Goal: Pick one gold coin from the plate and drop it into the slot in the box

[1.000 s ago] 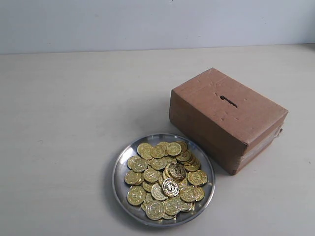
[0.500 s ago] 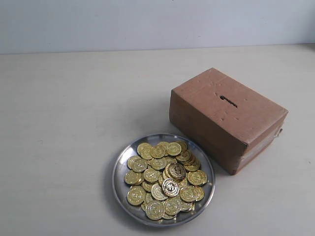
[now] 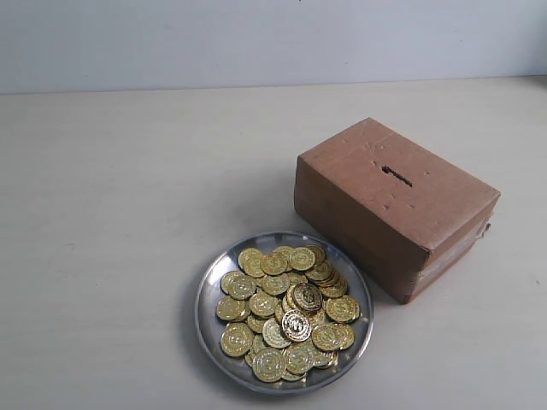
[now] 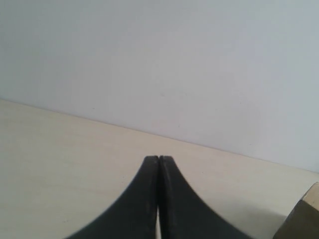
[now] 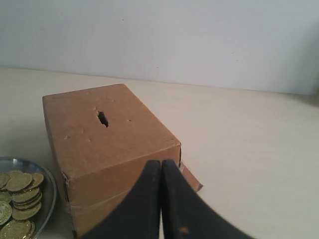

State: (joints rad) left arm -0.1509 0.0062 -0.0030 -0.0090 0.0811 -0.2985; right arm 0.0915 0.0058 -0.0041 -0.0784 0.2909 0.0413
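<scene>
**Opening stage of the coin task.** In the exterior view, the plate is seen at the lower centre of the frame, heaped with gold coins. The box is set just beside it, at the right centre, with one lower corner close to the plate's rim. The slot is cut in the box's top face and is unobstructed. Both objects rest on a pale table. No arm is seen in this view.

In the left wrist view, the left gripper is shown with its fingers pressed together and nothing between them, pointed at bare table and wall. In the right wrist view, the right gripper is likewise closed and empty. It is held near the box, with the slot and part of the plate in sight beyond its tips.

As far as can be judged, nothing has been accomplished yet: no coin is held and none is seen at the slot. The whole sequence is left to do: opening a gripper, reaching to the plate, isolating one coin, carrying it over and dropping it edgewise through the slot.
</scene>
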